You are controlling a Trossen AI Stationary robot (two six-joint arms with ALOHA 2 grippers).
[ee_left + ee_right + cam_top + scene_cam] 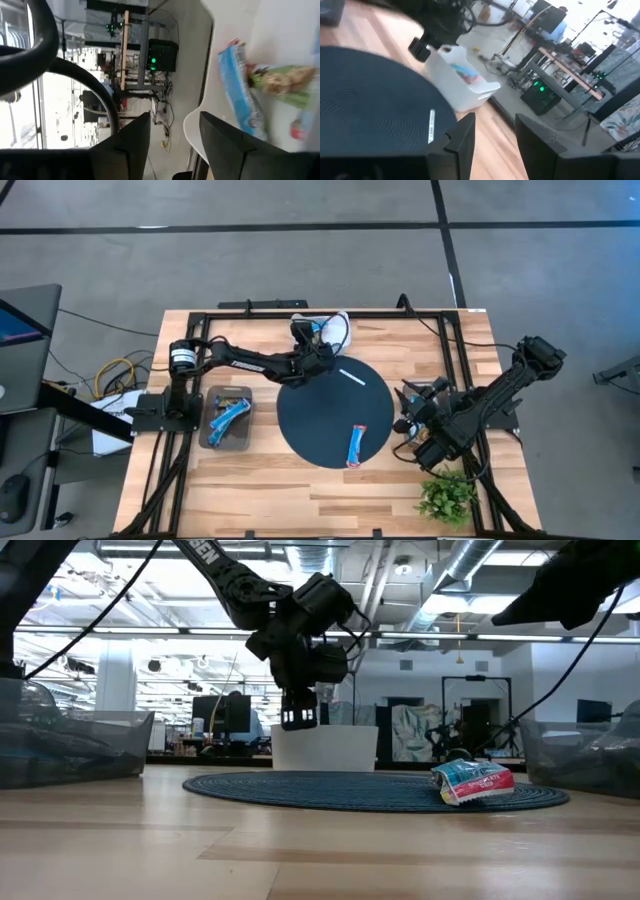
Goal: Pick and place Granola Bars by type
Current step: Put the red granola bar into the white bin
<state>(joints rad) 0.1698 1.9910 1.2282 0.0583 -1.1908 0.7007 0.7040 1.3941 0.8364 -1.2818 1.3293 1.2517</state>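
Observation:
One blue granola bar (357, 445) with red ends lies flat on the dark round mat (310, 415); the low view shows the bar (472, 781) too. More blue bars (229, 416) lie in a grey tray (207, 432) at the left. A white bin (342, 321) at the far edge holds a blue bar (240, 90) and a green-and-tan one (287, 82). My left gripper (175, 150) hangs open at the bin's left rim, its fingers empty; in the high view the gripper (303, 331) is over the bin. My right gripper (495, 145) waits open past the mat's right side.
A thin white strip (352, 377) lies on the mat's far part. A small green plant (447, 498) stands at the near right corner. Clear bins show at the left (70, 745) and right (590, 755) in the low view. Bare wood lies along the near edge.

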